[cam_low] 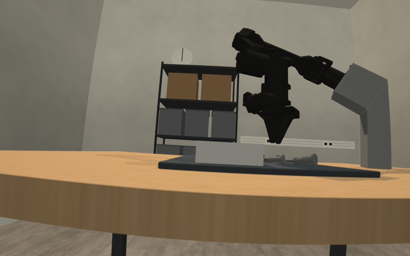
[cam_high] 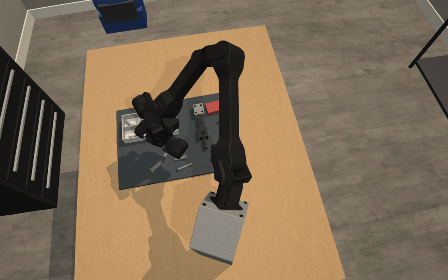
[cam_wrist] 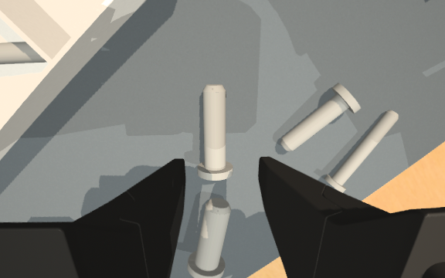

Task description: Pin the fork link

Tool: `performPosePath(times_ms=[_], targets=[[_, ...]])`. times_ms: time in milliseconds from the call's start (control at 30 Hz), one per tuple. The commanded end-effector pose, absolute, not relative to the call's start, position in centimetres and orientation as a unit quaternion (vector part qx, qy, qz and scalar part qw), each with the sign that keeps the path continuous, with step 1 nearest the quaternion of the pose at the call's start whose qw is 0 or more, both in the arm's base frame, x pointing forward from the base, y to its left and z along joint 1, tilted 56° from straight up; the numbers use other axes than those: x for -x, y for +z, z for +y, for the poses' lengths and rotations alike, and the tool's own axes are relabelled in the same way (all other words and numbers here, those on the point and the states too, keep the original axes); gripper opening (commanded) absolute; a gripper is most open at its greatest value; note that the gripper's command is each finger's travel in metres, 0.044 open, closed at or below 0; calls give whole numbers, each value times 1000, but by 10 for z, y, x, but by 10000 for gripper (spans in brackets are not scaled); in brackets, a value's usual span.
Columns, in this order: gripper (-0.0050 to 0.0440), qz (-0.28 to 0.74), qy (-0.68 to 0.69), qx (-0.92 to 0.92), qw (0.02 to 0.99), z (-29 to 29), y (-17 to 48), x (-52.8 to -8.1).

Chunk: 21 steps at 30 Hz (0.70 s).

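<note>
Four headed pins (cam_wrist: 215, 131) on grey mat (cam_wrist: 161, 148)

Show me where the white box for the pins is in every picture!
Top: left of the middle, the white box is partly under the arm.
Exterior: just below the middle.
Wrist: top left corner, cut off.
Shared landmark: the dark mat under it.
</note>
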<state>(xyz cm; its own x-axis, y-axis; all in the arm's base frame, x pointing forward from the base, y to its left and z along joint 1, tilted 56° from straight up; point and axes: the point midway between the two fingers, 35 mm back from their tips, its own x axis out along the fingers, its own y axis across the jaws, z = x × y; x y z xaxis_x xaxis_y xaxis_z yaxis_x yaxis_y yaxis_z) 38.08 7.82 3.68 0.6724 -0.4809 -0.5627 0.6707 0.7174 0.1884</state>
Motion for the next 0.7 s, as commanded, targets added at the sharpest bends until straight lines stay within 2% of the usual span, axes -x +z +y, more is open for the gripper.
performPosePath(times_ms=[0, 667], targets=[[150, 243, -322, -196, 894, 78, 38, -384], [150, 244, -321, -196, 894, 70, 29, -397]])
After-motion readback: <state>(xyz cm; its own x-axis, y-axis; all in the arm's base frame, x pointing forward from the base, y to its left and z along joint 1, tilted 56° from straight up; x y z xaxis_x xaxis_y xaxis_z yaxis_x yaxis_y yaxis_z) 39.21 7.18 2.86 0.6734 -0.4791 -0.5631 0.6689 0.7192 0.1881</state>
